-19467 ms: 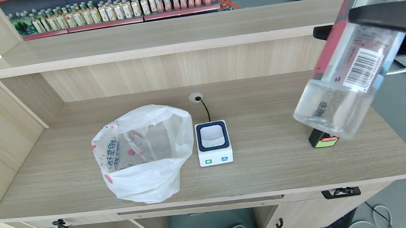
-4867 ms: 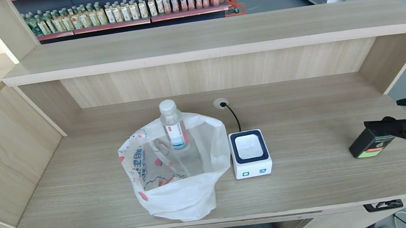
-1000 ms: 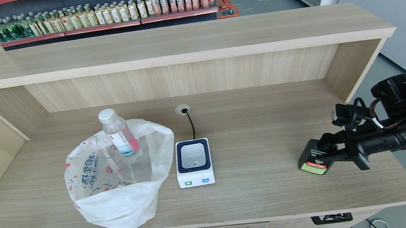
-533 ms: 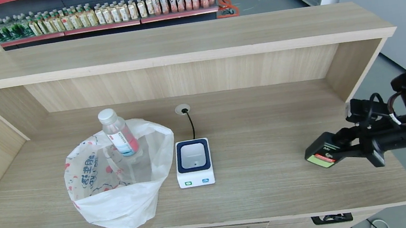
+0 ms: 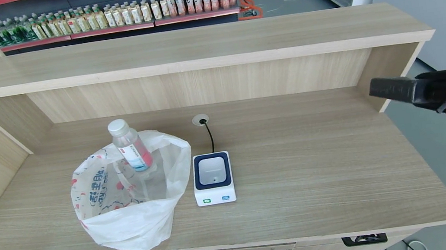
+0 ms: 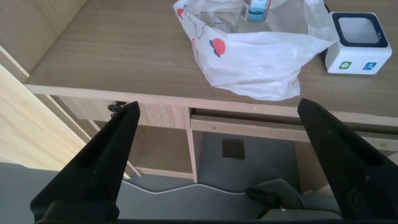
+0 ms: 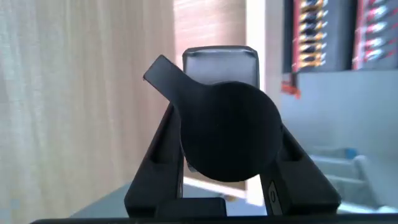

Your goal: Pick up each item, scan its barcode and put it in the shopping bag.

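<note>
Wood-grain counter [image 5: 306, 161], checkout mock-up. My right gripper [image 5: 423, 90] is clenched on a dark box [image 5: 388, 88], held by one end in the air off the counter's far right corner and well apart from everything else. The free end juts out past the fingers, which I judge is deliberate, since it leaves the long faces bare to show to the scanner [image 5: 212, 178]. In the right wrist view I see the box end-on [image 7: 221, 61], with the fingers pressed against both of its sides. The scanner sits mid-counter with its window facing up and its cable [image 5: 209, 138] running to a grommet behind, so the box will need turning barcode-down over it. The bag [image 5: 126, 212] stands just beside the scanner on my left with its mouth open, which makes for a short carry after the scan. A bottle [image 5: 130, 149] is already inside it, leaning, with its cap above the rim. My left gripper [image 6: 217, 109] hangs low in front of the counter edge with its jaws spread wide and nothing in them, parked out of the way. As for print, the bag carries blue characters and red figures, the bottle has a red and white label, and the scanner has a green and a blue square on its front. None of it is sharp enough for me to read. The box shows only dark faces from here, so I cannot tell which side the barcode is on.
</note>
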You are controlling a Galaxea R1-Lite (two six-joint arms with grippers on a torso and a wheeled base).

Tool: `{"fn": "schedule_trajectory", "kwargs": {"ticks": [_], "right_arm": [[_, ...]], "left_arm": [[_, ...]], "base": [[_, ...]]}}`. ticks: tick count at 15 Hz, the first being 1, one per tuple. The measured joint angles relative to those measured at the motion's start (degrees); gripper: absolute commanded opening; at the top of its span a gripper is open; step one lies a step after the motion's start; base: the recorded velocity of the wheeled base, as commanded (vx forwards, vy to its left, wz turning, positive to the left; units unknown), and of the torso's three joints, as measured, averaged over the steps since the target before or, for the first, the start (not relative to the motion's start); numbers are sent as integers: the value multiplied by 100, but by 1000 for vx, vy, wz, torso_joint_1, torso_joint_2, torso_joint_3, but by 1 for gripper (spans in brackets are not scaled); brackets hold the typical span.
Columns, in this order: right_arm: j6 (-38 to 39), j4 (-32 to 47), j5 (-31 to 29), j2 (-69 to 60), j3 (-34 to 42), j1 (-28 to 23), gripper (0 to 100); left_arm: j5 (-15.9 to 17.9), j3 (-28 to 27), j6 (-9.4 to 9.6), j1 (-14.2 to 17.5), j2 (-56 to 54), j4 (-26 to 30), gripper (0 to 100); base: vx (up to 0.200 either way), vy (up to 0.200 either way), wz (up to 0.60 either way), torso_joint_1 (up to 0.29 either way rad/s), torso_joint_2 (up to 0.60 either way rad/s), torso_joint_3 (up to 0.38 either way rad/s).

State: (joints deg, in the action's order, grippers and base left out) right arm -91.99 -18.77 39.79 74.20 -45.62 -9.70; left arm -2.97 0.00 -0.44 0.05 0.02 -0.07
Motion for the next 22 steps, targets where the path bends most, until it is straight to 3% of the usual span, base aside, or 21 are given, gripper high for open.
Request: {"fn": "schedule_trajectory", "kwargs": {"ticks": [3,8,11,22], "right_arm": [[-1763,-1574,644,-618,516,430,0],[-3099,-4774,929,-1293,1829,1535,0],[-3607,-4938,1525,-1531,2161,1871,0],[-3501,-4357,2734,-2269,2283,1968,0]], "left_arm": [[0,0,1,2,0,0,100],[0,0,1,2,0,0,100],[2,0,1,2,0,0,100],[0,0,1,0,0,0,100]], "base": [[0,0,0,0,0,0],[0,0,0,0,0,0],[0,0,0,0,0,0],[0,0,0,0,0,0]]}}
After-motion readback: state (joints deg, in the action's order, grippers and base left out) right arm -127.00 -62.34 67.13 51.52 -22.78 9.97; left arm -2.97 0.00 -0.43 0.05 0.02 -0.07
